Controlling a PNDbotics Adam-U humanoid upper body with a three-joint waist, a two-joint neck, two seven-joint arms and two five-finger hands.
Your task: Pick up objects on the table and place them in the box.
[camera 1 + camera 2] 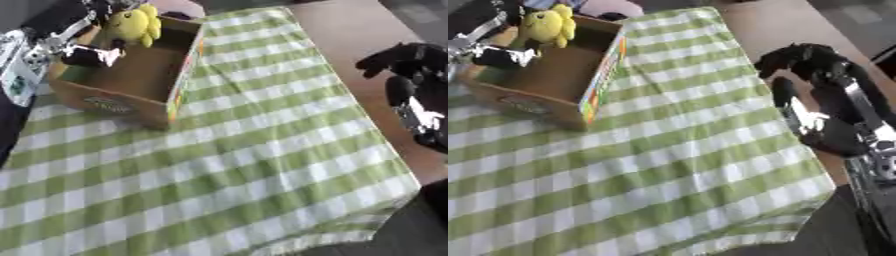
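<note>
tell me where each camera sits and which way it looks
Left eye view: in the head, looking down at the checked cloth and cardboard box; left hand over the box holds a yellow toy.
Right eye view: same head, same downward look; right hand shows best, curled, holding nothing.
Both share box, toy, cloth.

A brown worktop (350, 35) shows bare along the right side of the frame. A green-and-white checked cloth (245, 165) covers the rest, wrinkled near the lower right edge. An open cardboard box (131, 75) stands on the cloth at the upper left.
</note>
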